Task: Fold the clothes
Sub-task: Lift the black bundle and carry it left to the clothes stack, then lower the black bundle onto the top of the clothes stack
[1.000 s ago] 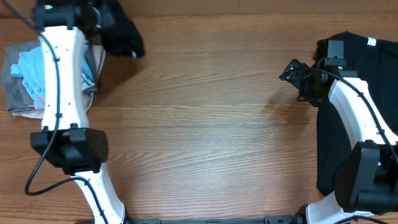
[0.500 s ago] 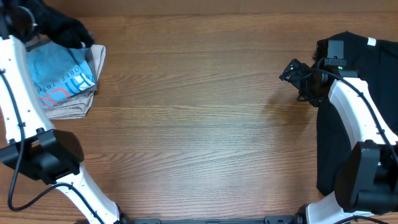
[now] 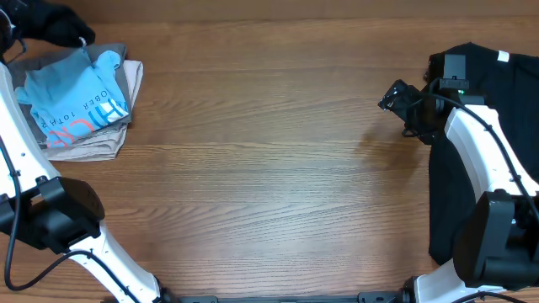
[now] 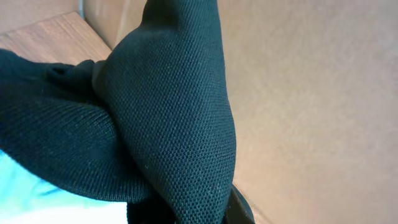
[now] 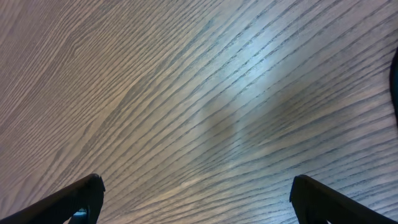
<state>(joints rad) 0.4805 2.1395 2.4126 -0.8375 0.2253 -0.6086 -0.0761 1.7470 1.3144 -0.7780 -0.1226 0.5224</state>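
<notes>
Gripping a black garment (image 4: 168, 93), the left tool (image 3: 21, 21) hangs near a blue shirt (image 3: 72, 97) lettered "OBER", right tool (image 5: 196, 190) spread wide.

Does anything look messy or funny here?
Yes. A black shirt hangs scrunched from the left pincer above the far left corner of the table, not lying flat. Beside it, the blue shirt tops a crooked, rumpled pile.

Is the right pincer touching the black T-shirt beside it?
Apart. The overhead view shows the right pincer open over the table, left of the black T-shirt; the right wrist view shows only wood between its fingers.
</notes>
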